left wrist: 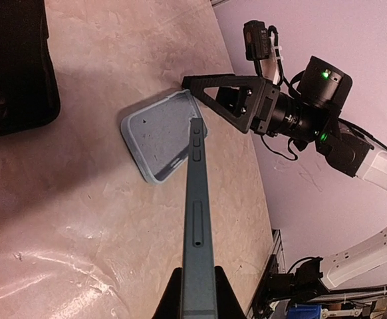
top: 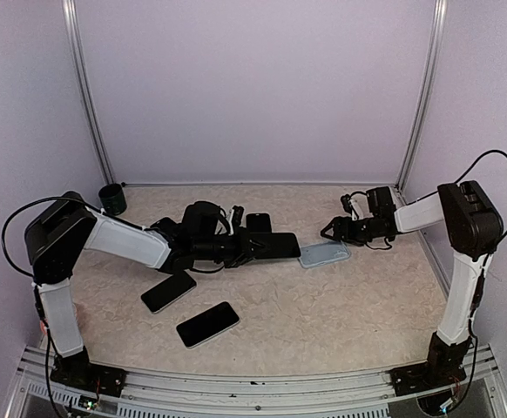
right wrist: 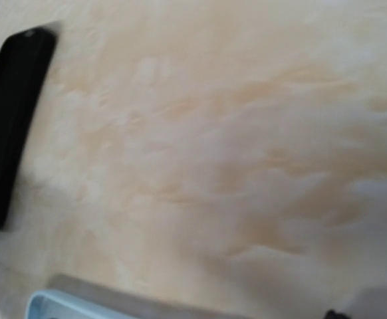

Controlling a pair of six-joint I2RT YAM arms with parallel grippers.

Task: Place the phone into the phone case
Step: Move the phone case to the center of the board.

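Though it reads as a plain dark slab from above, the phone shows in the left wrist view as a thin grey-green edge, with two side buttons near its far end and a long slot further back. It lies low over the middle of the table, its long axis running from 9 to 3 o'clock in the top view. The left gripper is clenched on its 9 o'clock end, a finger on each flat face. At the phone's 3 o'clock end sits the phone case, pale blue, flat on the table with its hollow side up. The phone's tip reaches the case's rim, though whether they touch I cannot tell. The right gripper hovers just at 12 o'clock of the case, its jaws spread with nothing between them. A black case lies at 11 o'clock of the phone. A second dark phone and a third dark phone lie at 7 o'clock, and a dark cup stands in the far corner at 10 o'clock.
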